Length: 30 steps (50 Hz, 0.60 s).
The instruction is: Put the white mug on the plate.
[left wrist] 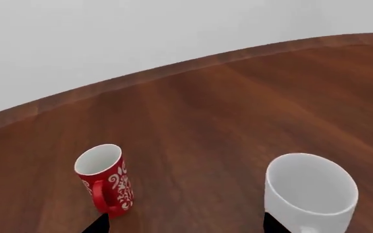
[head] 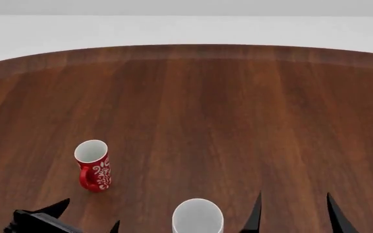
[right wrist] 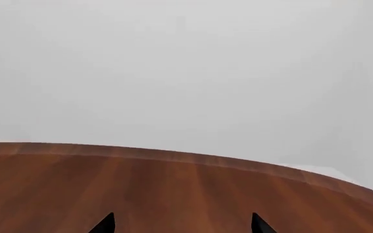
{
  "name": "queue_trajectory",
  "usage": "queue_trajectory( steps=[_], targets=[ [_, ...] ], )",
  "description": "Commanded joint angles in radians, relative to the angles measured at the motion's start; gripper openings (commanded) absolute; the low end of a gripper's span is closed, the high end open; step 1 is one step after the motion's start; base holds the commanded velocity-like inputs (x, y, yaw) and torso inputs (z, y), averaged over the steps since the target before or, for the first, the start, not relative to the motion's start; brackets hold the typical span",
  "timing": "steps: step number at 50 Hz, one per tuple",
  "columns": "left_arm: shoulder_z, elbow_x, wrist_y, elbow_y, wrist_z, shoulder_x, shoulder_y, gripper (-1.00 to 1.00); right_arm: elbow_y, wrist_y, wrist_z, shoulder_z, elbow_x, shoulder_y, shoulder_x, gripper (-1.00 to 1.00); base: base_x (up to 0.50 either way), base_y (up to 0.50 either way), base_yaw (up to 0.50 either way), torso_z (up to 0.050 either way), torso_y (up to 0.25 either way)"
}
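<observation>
Standing upright at 6 o'clock in head view, white mug [head: 197,216], near edge of wooden surface [head: 225,111], between both claws. Red mug [head: 93,165] at 8 o'clock, well apart. Plate not in any view. Right claw [head: 295,213] spread wide, empty, just beside mug at 3 o'clock. Left claw [head: 86,216] apart too, holding nothing. Risks, judged: clipping rim and tipping mug; grabbing red mug by mistake; placing blind with no plate sighted.

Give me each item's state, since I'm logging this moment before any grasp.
white mug: upright, empty, unheld, on the table.
red floral mug: upright, empty, unheld.
left end effector: open, holding nothing.
right end effector: open, holding nothing.
plate: not in view.
</observation>
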<state>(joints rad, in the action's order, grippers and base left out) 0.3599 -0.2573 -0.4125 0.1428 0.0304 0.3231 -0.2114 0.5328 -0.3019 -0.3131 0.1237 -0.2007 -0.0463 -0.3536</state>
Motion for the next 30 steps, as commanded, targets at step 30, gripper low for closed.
queue_trajectory(
  steps=[30],
  targets=[
    [0.183, 0.023, -0.043, -0.335, -0.171, -0.059, -0.181, 1.00, 0.176, -0.150, -0.037, 0.037, 0.020, 0.039, -0.042, 1.00, 0.00, 0.00, 0.00, 0.000, 0.000]
  ],
)
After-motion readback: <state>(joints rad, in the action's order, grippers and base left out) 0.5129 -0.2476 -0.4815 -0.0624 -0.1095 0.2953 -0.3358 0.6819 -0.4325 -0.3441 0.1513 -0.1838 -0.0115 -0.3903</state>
